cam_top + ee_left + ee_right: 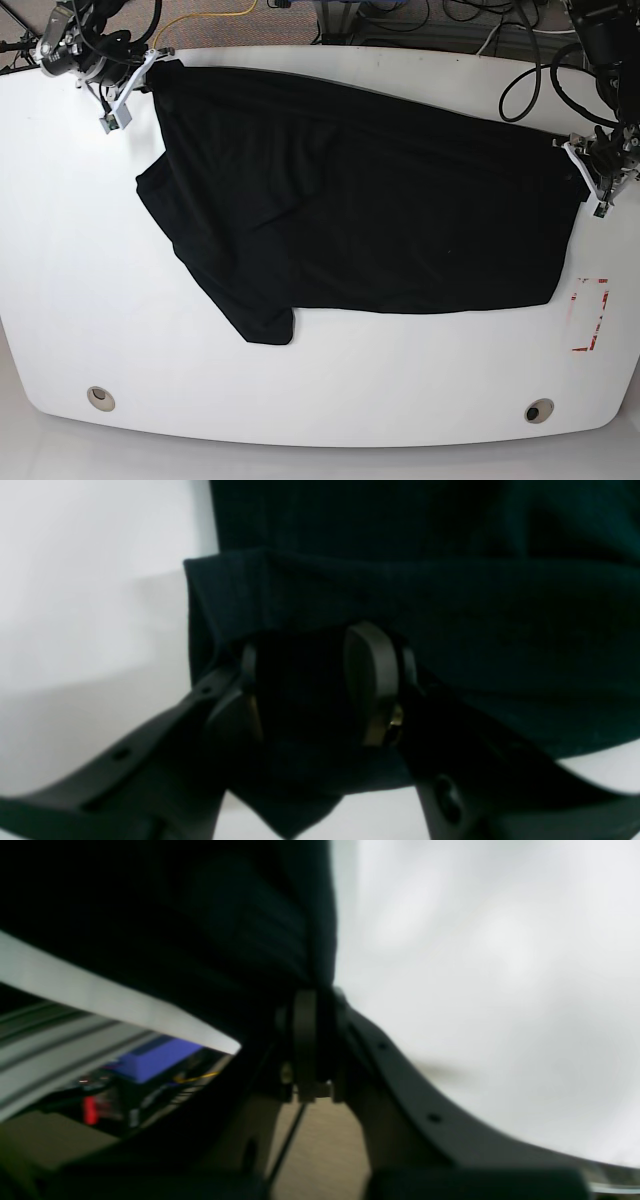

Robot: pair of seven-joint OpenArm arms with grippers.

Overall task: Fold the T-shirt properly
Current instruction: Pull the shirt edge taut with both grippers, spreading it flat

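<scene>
The right hand [312,1050] is clenched on an edge of the T-shirt [360,210] at the upper left of the base view, by the bench's far rim. The left hand [320,690] grips bunched cloth of the shirt's edge at the right. The shirt lies spread across the white bench [330,380], one sleeve folded toward lower left.

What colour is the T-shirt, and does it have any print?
The T-shirt is plain black, without visible print; the base view shows it best.
</scene>
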